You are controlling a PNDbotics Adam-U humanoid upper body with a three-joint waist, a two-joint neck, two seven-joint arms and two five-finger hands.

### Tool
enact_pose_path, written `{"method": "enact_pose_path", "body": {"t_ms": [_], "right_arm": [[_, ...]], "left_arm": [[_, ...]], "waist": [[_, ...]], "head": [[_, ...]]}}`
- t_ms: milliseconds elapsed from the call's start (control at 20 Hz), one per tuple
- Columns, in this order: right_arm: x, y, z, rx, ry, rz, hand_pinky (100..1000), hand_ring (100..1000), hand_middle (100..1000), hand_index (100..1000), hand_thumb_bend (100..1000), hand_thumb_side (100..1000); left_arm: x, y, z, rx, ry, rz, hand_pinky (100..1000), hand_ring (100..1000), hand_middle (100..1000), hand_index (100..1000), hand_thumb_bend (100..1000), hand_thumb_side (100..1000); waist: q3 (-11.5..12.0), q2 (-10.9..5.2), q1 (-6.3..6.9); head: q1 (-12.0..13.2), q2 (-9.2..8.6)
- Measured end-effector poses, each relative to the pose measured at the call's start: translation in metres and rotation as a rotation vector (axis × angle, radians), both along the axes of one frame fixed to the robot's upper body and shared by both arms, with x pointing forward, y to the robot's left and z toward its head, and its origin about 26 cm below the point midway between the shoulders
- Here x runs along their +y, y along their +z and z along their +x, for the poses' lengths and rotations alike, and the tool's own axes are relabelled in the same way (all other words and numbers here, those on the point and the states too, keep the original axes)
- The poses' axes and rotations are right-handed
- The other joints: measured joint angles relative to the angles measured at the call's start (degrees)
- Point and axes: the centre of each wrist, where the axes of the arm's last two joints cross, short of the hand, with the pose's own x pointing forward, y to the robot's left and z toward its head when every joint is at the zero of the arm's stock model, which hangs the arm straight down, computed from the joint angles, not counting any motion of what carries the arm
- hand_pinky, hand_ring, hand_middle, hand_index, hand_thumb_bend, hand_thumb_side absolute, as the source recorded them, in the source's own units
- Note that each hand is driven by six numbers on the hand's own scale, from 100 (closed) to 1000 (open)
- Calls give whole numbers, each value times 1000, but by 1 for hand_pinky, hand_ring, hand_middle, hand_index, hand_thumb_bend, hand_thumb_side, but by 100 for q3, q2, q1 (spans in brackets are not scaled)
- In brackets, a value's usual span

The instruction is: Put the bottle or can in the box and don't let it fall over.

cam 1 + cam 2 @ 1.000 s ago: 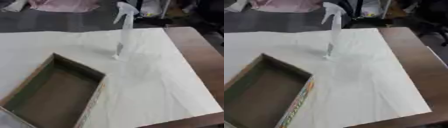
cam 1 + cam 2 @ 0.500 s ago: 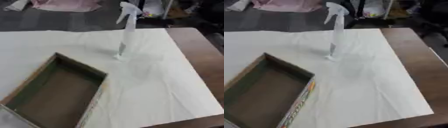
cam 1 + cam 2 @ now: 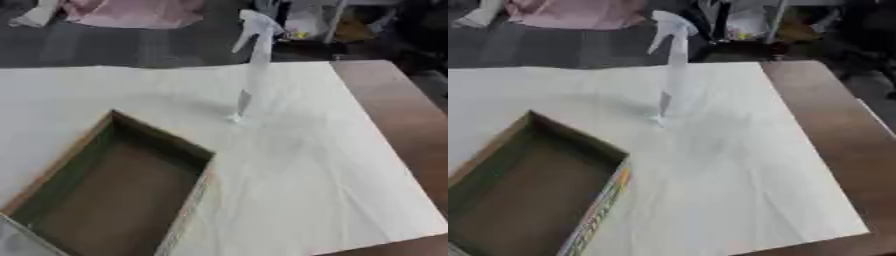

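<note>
No robot hand in either view, left or right, so no way to tell if open or closed.

Past the middle of the table, toward the far side: a tall, thin spray bottle (image 3: 253,70). See-through, almost white. Standing up straight on its small bottom. White squirt top with a trigger, pointing left. Thin tube down the inside. Resting on the white cloth (image 3: 289,165), touching nothing else. A faint grey shadow on the cloth to its left.

Near and left of the bottle: a big open cardboard box (image 3: 531,195). Well apart from the bottle. Flat and wide, with low walls. Brown floor, dark green along the inside walls. Nothing inside. Bright colours, yellow and red, along the outside of its right wall in the right eye view. Turned a bit crooked on the cloth, one corner pointing to the far side. Near left end cut off by the picture edge.

Under the cloth: a brown wooden table (image 3: 833,120), bare along the right side and at the near right corner.

Beyond the table: dark floor, a pink heap (image 3: 131,12) far left.
</note>
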Motion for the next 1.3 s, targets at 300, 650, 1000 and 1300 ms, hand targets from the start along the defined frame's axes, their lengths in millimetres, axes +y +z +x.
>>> {"method": "enact_pose_path", "body": {"t_ms": [300,650,1000,1300], "right_arm": [[12,-10,40,143,-25,-47,777,1000,903,951,100,432],[28,-23,64,241,-56,-98,790,1000,917,952,100,406],[44,-28,78,227,-36,-133,810,1000,966,985,100,401],[64,-37,91,220,6,-159,811,1000,968,993,100,415]], "left_arm": [[1,0,0,5,-5,4,596,746,689,906,100,748],[2,1,-1,10,-7,11,596,746,690,906,100,748],[1,0,-1,12,-15,5,596,747,690,906,100,746],[1,0,-1,15,-18,0,596,748,690,906,100,746]], "waist": [[-12,-77,-36],[-13,-136,-78],[6,-205,-83],[30,-224,-80]], "head": [[-18,3],[-23,48],[-46,50],[-65,45]]}}
